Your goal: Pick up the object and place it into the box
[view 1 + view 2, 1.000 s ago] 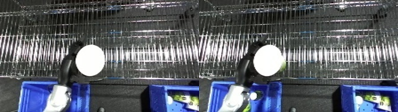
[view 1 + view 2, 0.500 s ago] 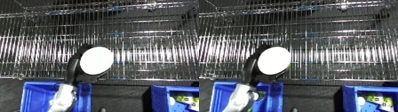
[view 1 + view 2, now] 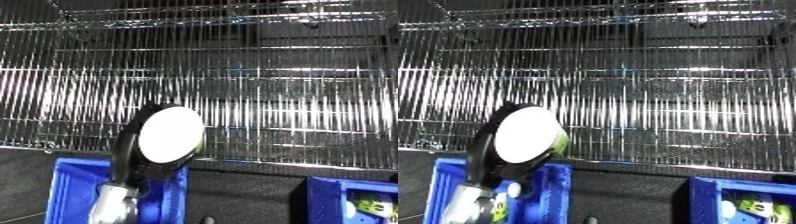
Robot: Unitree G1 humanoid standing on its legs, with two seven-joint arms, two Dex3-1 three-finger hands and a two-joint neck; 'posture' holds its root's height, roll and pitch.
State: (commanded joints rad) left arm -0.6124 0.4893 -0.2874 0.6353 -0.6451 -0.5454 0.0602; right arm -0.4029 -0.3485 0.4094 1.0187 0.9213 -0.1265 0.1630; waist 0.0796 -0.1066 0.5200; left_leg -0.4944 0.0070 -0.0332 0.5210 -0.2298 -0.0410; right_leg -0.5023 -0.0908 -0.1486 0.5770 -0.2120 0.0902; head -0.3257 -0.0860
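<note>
Wire shelving [image 3: 266,100] fills the upper two thirds of both views, its chrome bars catching bright glare, with a dark floor or tabletop below it. At about seven o'clock in the frame we see our left hand [image 3: 133,150] raised on its silver forearm [image 3: 111,212], black fingers curled round the back and edge of a white round object [image 3: 171,134] — a cylindrical cup or container, as far as we can tell, with a sliver of yellow-green showing at its right rim in the right eye view. The fingers are clamped on it; the pale face is turned toward the camera, so most of the hand is hidden behind it.

Directly beneath the hand sits a blue bin [image 3: 75,187], its near wall and inner floor visible at seven o'clock. We judge the object is held high and over this bin because it is on its way in — carried clear of the rim so it can be lowered or let go without catching the wall.

A second blue bin [image 3: 749,192] sits at five o'clock (it holds some small green and white items, too blurred to name). Our right hand shows in neither view.
</note>
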